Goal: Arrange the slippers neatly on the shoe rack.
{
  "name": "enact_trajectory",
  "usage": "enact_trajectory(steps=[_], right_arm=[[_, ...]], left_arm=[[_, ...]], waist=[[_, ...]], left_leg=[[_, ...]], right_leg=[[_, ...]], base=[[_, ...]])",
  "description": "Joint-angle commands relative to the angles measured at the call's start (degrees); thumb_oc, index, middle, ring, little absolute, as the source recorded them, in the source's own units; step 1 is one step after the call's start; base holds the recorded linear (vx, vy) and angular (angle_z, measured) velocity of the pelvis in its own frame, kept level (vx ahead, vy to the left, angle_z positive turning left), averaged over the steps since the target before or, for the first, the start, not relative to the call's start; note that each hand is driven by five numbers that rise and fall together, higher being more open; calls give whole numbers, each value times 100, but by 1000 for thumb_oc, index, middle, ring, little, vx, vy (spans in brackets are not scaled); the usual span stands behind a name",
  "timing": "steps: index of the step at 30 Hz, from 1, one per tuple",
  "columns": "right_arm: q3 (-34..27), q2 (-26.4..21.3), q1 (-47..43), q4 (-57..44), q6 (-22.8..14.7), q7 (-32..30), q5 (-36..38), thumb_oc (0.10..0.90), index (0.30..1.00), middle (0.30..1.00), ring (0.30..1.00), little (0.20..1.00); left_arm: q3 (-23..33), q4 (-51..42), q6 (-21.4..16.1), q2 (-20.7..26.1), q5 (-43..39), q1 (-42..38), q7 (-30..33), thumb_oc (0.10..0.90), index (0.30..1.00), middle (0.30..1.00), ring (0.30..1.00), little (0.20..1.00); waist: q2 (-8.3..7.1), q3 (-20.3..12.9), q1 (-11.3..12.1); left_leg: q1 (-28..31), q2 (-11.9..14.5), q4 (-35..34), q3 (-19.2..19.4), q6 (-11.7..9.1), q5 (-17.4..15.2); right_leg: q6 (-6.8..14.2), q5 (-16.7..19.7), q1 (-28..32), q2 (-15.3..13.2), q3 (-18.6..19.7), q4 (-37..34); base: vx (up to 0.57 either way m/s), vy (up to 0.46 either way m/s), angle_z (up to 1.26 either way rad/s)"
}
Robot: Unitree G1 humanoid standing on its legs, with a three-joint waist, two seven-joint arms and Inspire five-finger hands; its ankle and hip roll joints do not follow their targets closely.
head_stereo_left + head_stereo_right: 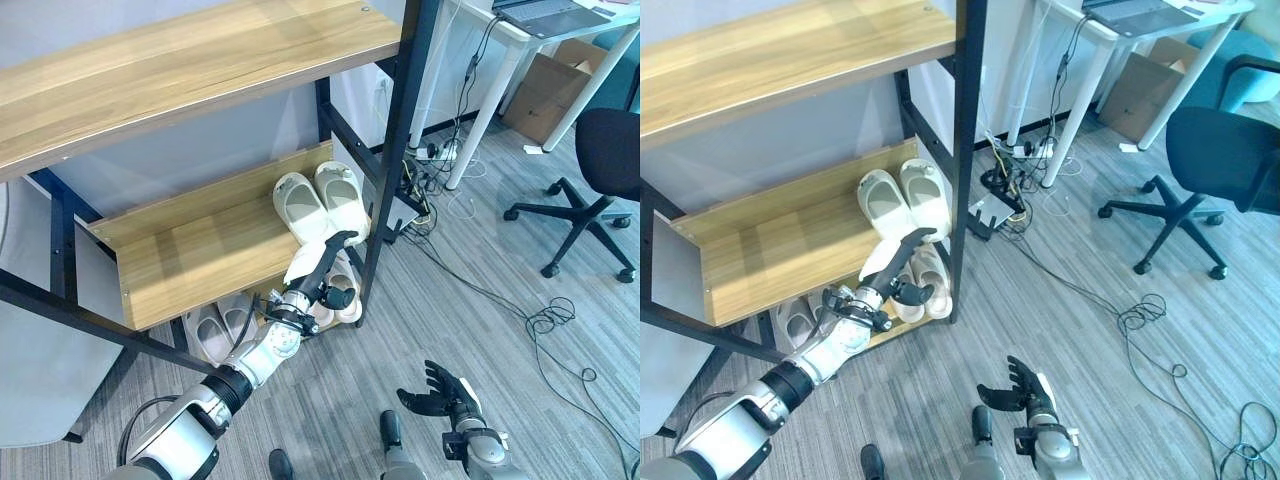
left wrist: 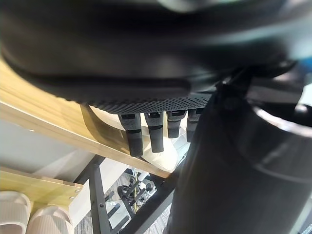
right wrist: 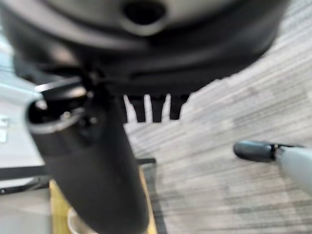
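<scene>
Wooden shelf [image 1: 190, 250] of the rack [image 1: 395, 150] is carrying a cream slipper pair [image 1: 322, 203] at its right end. The left hand [image 1: 322, 268] is reaching up to that shelf's front edge with fingers straight, holding nothing. More slippers [image 1: 222, 322] are lying below. The right hand [image 1: 440, 392] is hanging relaxed and spread over the floor [image 1: 500, 330].

Slippers [image 1: 322, 203]: showing cream-white. Shoe rack [image 1: 200, 240]: showing light wood-grain shelves, black frame. Carpet [image 1: 480, 330]: showing grey streaked pattern. Office chair [image 1: 600, 160] at two o'clock: showing black.
</scene>
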Motion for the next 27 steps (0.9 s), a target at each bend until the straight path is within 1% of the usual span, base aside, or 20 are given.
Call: enact_trajectory(steps=[1, 6, 11, 17, 18, 20, 22, 23, 24, 27], right_arm=[[-251, -54, -161, -86, -367, 29, -86, 800, 900, 900, 900, 900], [-263, -40, -138, -102, -362, 36, -81, 800, 900, 900, 900, 900], [-256, -29, -122, -113, -353, 62, -67, 800, 900, 900, 900, 900], [-265, -34, -135, -115, -333, 61, -69, 800, 900, 900, 900, 900], [-300, -22, -116, -124, -306, 59, -42, 800, 900, 900, 900, 900], [-312, -13, -119, -142, -300, 46, -45, 800, 900, 900, 900, 900], [-417, -7, -76, -301, -276, -9, -87, 800, 900, 900, 900, 900], [-416, -7, -72, -305, -273, -10, -89, 800, 900, 900, 900, 900], [-496, 28, -79, -428, -263, -39, -54, 800, 900, 900, 900, 900], [-514, 52, -64, -521, -237, -54, -60, 800, 900, 900, 900, 900]], left_arm=[[703, 346, -292, 11, -11, -611, 267, 800, 900, 900, 900, 900], [722, 223, -316, 22, -59, -606, 230, 800, 900, 900, 900, 900], [665, 86, -345, -78, -82, -690, 175, 800, 900, 900, 900, 900], [593, -57, -344, -110, -198, -689, 3, 800, 900, 900, 900, 900], [591, -177, -337, -101, -319, -560, -157, 800, 900, 900, 900, 900], [593, -226, -330, -81, -360, -482, -231, 800, 900, 900, 900, 900], [593, -392, -257, 38, -313, -189, -429, 800, 900, 900, 900, 900], [593, -397, -254, 39, -312, -185, -431, 800, 900, 900, 900, 900], [554, -415, -224, 83, -152, 0, -528, 800, 900, 900, 900, 900], [594, -427, -193, 67, -208, 198, -618, 800, 900, 900, 900, 900]], waist=[[-101, -164, 226], [-97, -174, 235], [-94, -176, 232], [-87, -171, 232], [-71, -161, 238], [-71, -158, 248], [-41, -134, 278], [-42, -133, 278], [-26, -121, 300], [-20, -122, 321]], left_leg=[[-111, -318, 19, -136, 240, -625], [-104, -317, 19, -139, 238, -620], [-75, -318, 19, -148, 240, -629], [-31, -317, 19, -147, 242, -631], [-9, -317, 19, -139, 244, -635], [2, -321, 19, -142, 247, -637], [39, -328, 19, -140, 252, -636], [43, -327, 19, -140, 251, -636], [65, -322, 19, -138, 248, -637], [111, -319, 19, -136, 244, -639]], right_leg=[[214, -568, -35, 228, -395, 24], [211, -570, -28, 225, -392, 24], [214, -572, 4, 228, -405, 24], [212, -570, 53, 234, -419, 24], [211, -573, 75, 238, -419, 24], [209, -575, 87, 241, -415, 24], [208, -579, 124, 248, -408, 24], [208, -579, 127, 248, -407, 24], [209, -589, 154, 253, -417, 24], [207, -597, 193, 260, -428, 24]], base=[[0, 0, 0], [0, 0, 0], [0, 0, 0], [0, 0, 0], [0, 0, 0], [0, 0, 0], [0, 0, 0], [0, 0, 0], [0, 0, 0], [0, 0, 0]])
